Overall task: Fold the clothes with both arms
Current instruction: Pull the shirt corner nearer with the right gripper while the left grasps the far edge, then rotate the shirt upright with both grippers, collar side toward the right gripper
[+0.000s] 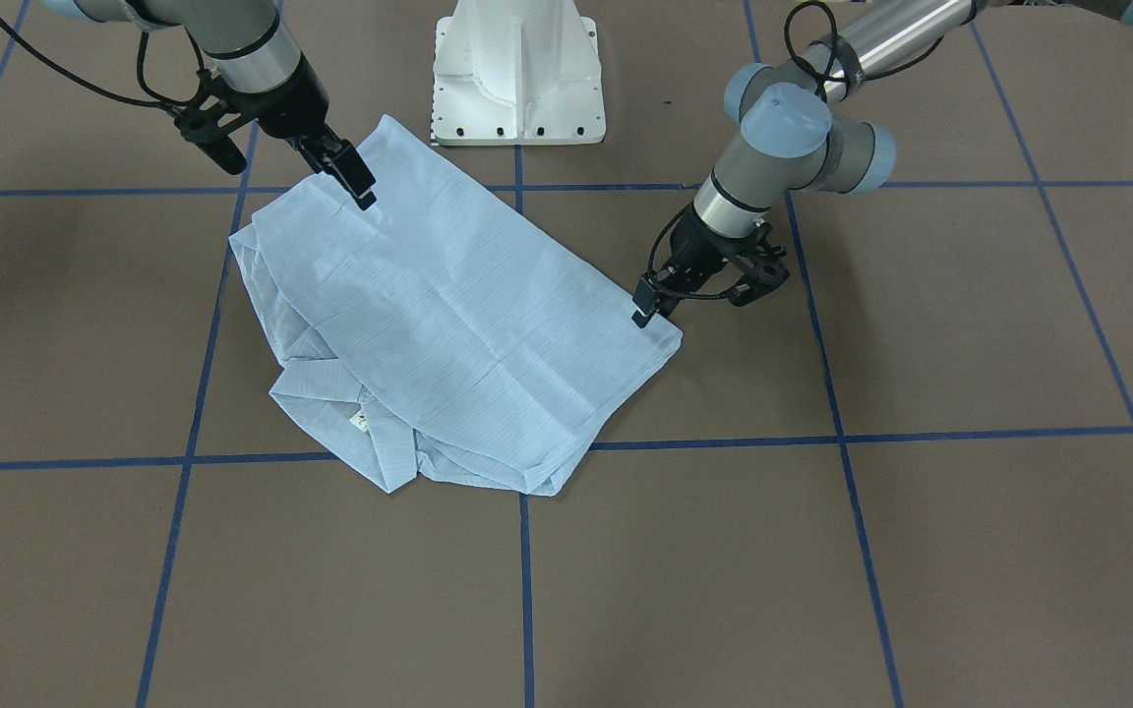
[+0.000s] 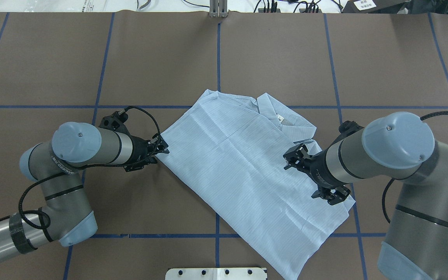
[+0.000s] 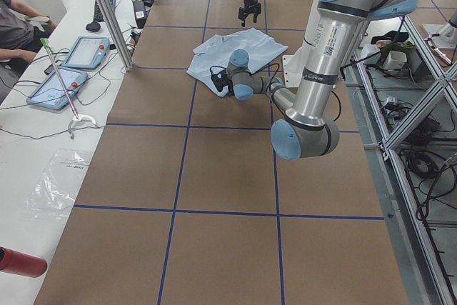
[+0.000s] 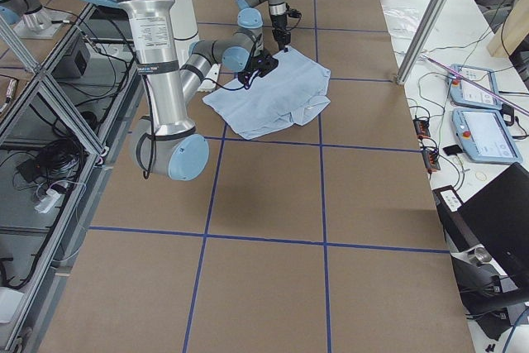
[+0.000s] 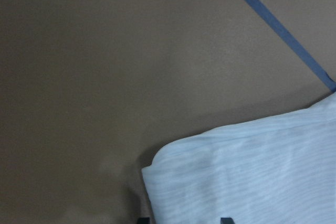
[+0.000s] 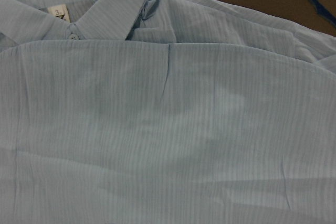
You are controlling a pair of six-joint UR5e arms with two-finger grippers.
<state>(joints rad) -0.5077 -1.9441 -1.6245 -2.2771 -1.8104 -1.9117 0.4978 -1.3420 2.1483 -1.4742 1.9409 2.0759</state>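
As one looks across from the operators' side, the nearest part of the pale-blue striped shirt (image 1: 468, 315) is its collar (image 1: 330, 398), with the white neck tag (image 1: 362, 423) showing. The garment lies flat on the brown table (image 1: 921, 551) as a rough rectangle, set cornerwise to the blue tape lines (image 1: 524, 590). Its smooth back faces up and looser layers are bunched under the collar end.

A little farther, at the corner on my left, the left gripper (image 1: 643, 310) sits low against the cloth. Its wrist view shows two tips set apart with the rounded, doubled corner lying between them, so it looks parted and not yet pinching.

Farther again, the right gripper (image 1: 362, 192) points down at the long edge nearer the white pedestal (image 1: 517, 69), well above the fabric. Its fingers are spread and have no cloth.

This looks like thin, light, limp stuff (a shirt like this has no stiffness at all). It should lift with almost no effort but sag between the two holds, and the tucked layers may slide out. The sensible places to take it are the corners and the doubled edge, pinching every layer together and keeping the span between the arms taut. A grip on the top ply alone would likely peel the fold open.
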